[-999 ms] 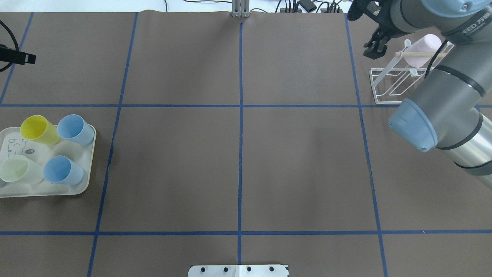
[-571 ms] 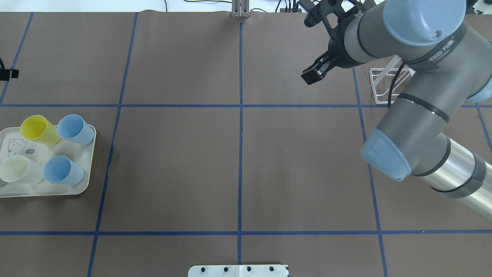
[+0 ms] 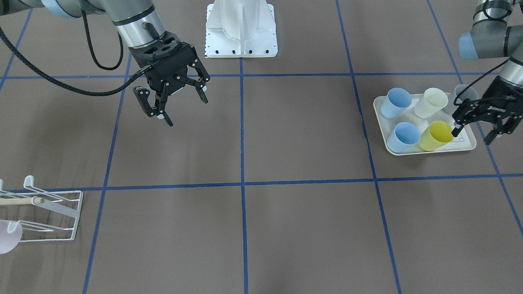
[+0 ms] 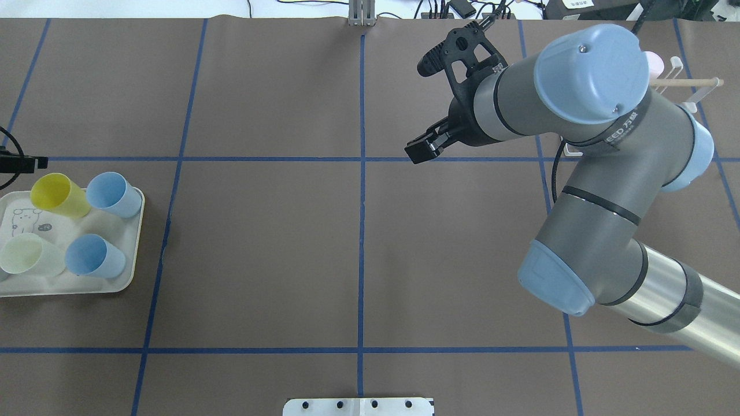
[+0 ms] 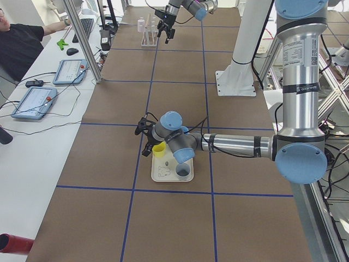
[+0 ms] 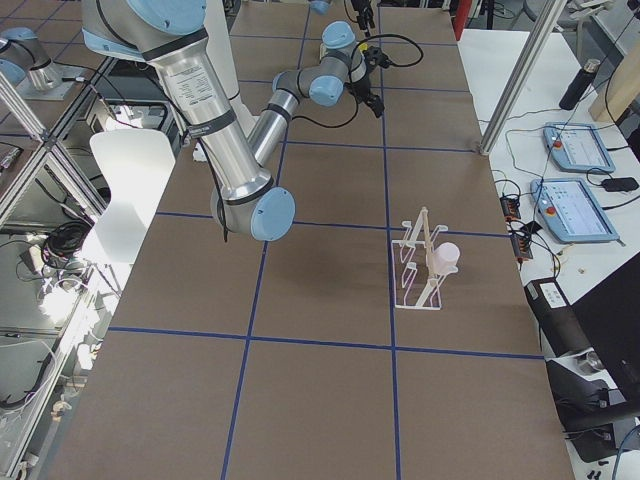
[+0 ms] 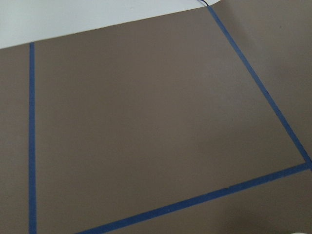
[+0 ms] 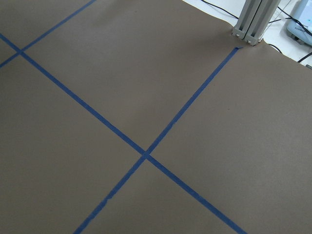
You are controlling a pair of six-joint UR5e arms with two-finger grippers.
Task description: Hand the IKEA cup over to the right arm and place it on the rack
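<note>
Front-facing view gives the most. At its left edge, well apart from the right gripper [image 3: 186, 111], stands the rack [image 3: 61, 210]. The pink cup [image 3: 8, 241] hangs on it, cut by the frame. The right gripper hangs over bare paper, its fingers apart and nothing between them. Further right, past the white base [image 3: 241, 32], the tray [image 3: 380, 116] holds five cups: two blue, one pale green, a grey cup [image 3: 466, 94] and a yellow cup [image 3: 435, 136]. The left gripper [image 3: 471, 137] is just beside the yellow cup, fingers spread and holding nothing. One fingertip overlaps the cup's rim here, but I cannot tell if it touches.

Overhead view misses much of this. Only a black bit of the left gripper shows at its left edge, and the grey cup is almost out of frame. The right arm [image 4: 584, 190] covers nearly all of the rack, so only the rod [image 4: 688, 82] end and a sliver of the pink cup remain. The right side view shows the rack whole, with the pink cup hung on it. Both wrist views show mostly brown paper [image 7: 146, 122] and blue tape [image 8: 146, 155].
</note>
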